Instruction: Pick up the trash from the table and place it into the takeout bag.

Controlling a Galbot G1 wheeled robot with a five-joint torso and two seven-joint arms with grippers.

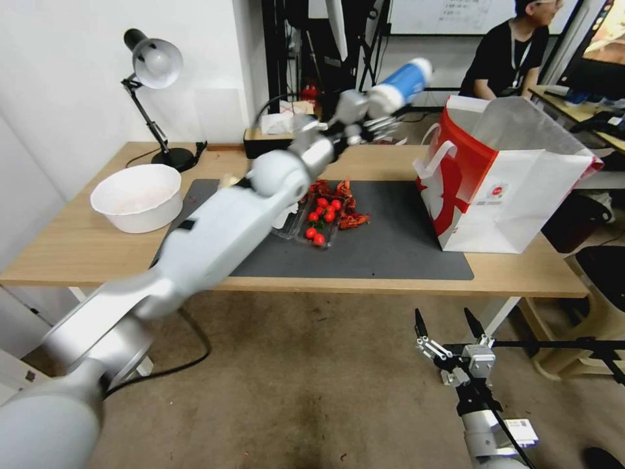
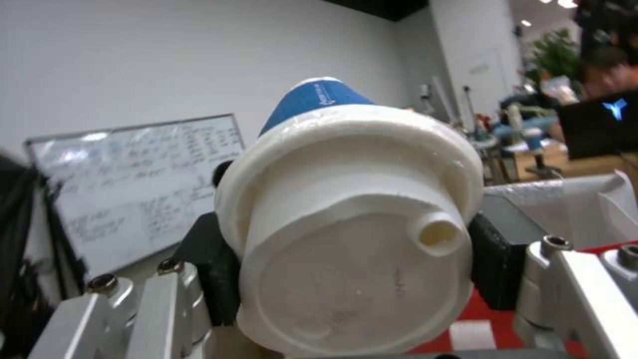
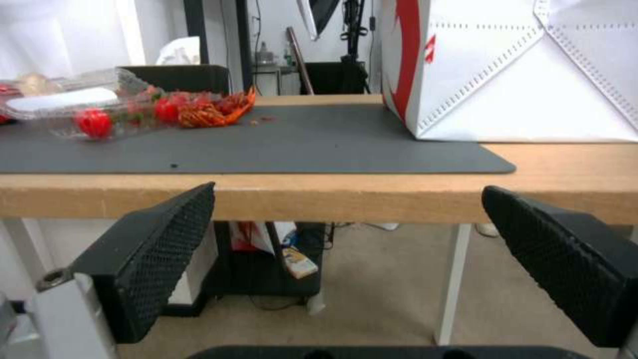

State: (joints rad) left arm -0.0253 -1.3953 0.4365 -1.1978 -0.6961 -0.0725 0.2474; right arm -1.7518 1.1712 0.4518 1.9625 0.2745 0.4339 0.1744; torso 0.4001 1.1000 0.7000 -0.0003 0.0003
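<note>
My left gripper (image 1: 376, 116) is raised above the back of the table (image 1: 78, 241), shut on a blue-and-white cup with a white lid (image 1: 402, 85). The cup lies tilted, its base pointing toward the takeout bag (image 1: 508, 189), which stands open on the table's right end. In the left wrist view the cup's lid (image 2: 352, 249) faces the camera, clamped between the black pads (image 2: 495, 264). On the dark mat (image 1: 390, 241) lies a clear plastic tray (image 1: 312, 225) with small red tomatoes and red scraps. My right gripper (image 1: 449, 329) hangs open just in front of the table's front edge, right of centre.
A large white bowl (image 1: 138, 195) sits on the table's left end, with a desk lamp (image 1: 156, 65) behind it. A dark box (image 1: 260, 140) stands at the table's back edge. A person sits at a desk behind the bag.
</note>
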